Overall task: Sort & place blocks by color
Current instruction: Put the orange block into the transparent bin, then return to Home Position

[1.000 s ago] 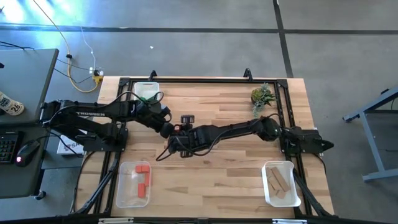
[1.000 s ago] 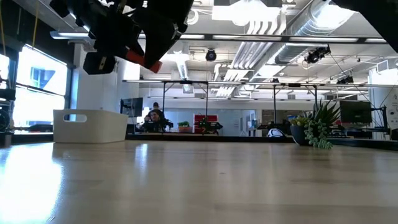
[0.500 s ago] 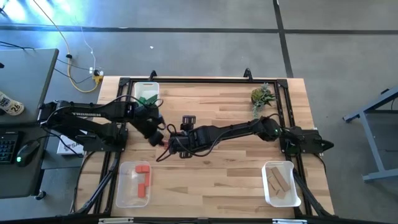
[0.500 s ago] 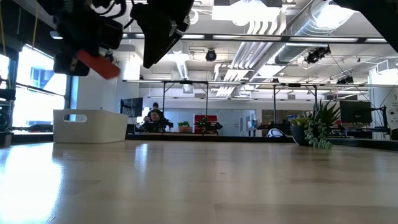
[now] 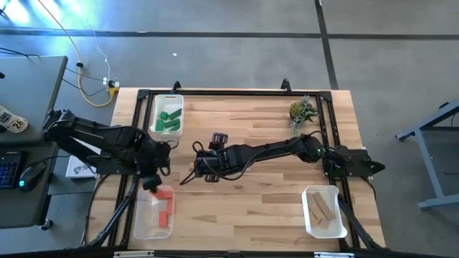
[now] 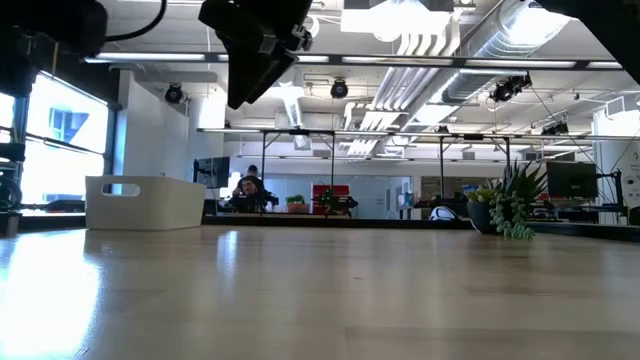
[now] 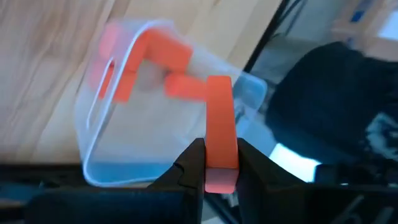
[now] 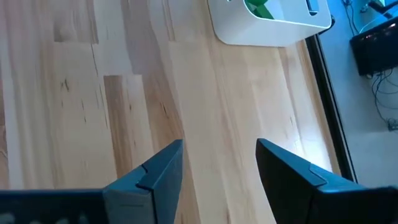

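Note:
My left gripper (image 7: 221, 150) is shut on a red-orange bar (image 7: 219, 118) and hangs over the clear tray (image 7: 93, 155) at the table's near-left (image 5: 141, 222). That tray has three red-orange blocks (image 5: 166, 205) lying on its floor. My right gripper (image 8: 219, 155) is open and holds nothing, above bare wood near the table's middle (image 5: 198, 163). Green blocks (image 5: 168, 119) lie in the far-left white tray (image 5: 155, 115). Tan blocks (image 5: 322, 209) lie in the near-right tray (image 5: 308, 215). My left gripper pinches the red-orange bar near one end (image 7: 221, 155) between its two fingers (image 7: 194, 158). The rest of the bar sticks out past the fingertips. It comes from above, and the bar is lifted clear over the near-left tray.
A small green plant (image 5: 302, 111) stands near the far-right corner, also seen in the low view (image 6: 510, 208). A black frame (image 5: 237, 92) runs around the table. The wood between the trays is bare (image 5: 244, 201). A white tray (image 6: 145, 201) shows in the low view.
My left gripper, holding the red-orange bar, has drawn away from my right gripper at the table's middle and swung toward the near-left corner, ending over the tray of red-orange blocks. My right arm has stayed about where it was.

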Controlling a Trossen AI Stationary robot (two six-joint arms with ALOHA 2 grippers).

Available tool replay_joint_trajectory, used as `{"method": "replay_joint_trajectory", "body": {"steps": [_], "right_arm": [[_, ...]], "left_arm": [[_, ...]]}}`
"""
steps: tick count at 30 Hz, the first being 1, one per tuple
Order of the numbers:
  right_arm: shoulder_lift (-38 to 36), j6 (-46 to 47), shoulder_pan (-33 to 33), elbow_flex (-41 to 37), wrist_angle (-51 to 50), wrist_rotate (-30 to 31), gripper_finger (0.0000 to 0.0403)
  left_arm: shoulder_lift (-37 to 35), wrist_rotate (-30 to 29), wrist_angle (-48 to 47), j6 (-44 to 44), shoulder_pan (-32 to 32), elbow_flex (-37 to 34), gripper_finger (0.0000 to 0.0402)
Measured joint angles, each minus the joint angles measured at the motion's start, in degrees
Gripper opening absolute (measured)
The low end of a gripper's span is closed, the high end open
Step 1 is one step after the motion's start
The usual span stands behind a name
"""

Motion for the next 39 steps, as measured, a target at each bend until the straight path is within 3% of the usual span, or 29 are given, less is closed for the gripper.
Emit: {"method": "replay_joint_trajectory", "body": {"steps": [12,23,30,39], "right_arm": [[0.0,3.2,0.0,0.0,0.4,-3.2,0.0188],[0.0,6.2,0.0,0.0,0.2,-4.8,0.0188],[0.0,7.7,0.0,0.0,-0.2,-6.0,0.0188],[0.0,12.2,0.0,0.0,0.0,-9.7,0.0188]], "left_arm": [[4.0,-7.0,0.5,-2.2,-10.6,0.0,0.0046],[5.4,-6.2,2.5,-3.1,-11.6,0.0,0.0132],[4.4,-6.2,4.0,2.7,-11.6,0.0,0.0151],[-3.6,-6.2,20.9,15.0,-11.6,0.0,0.0150]]}}
